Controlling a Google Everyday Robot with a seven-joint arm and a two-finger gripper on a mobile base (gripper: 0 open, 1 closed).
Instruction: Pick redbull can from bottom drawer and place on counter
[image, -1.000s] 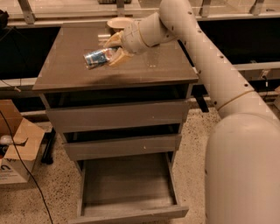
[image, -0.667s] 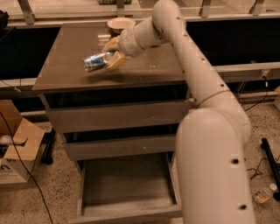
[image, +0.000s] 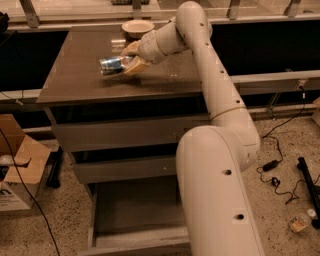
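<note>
My gripper (image: 129, 58) is over the middle of the counter (image: 75, 75), opening around the redbull can (image: 113, 65). The can is slim, silver and blue, and lies sideways in the fingers, its free end pointing left, just above the glossy counter top. The bottom drawer (image: 135, 210) stands pulled open below the two shallower drawers, and what shows of its inside holds nothing. My white arm reaches up from the lower right and hides the drawer's right part.
A pale bowl (image: 137, 27) stands at the counter's back edge, just behind the gripper. A cardboard box (image: 15, 175) sits on the floor at the left. Cables (image: 280, 165) lie on the floor at the right.
The gripper with the can has shifted slightly left and lower over the counter, and the arm's body has swung in front of the drawers.
</note>
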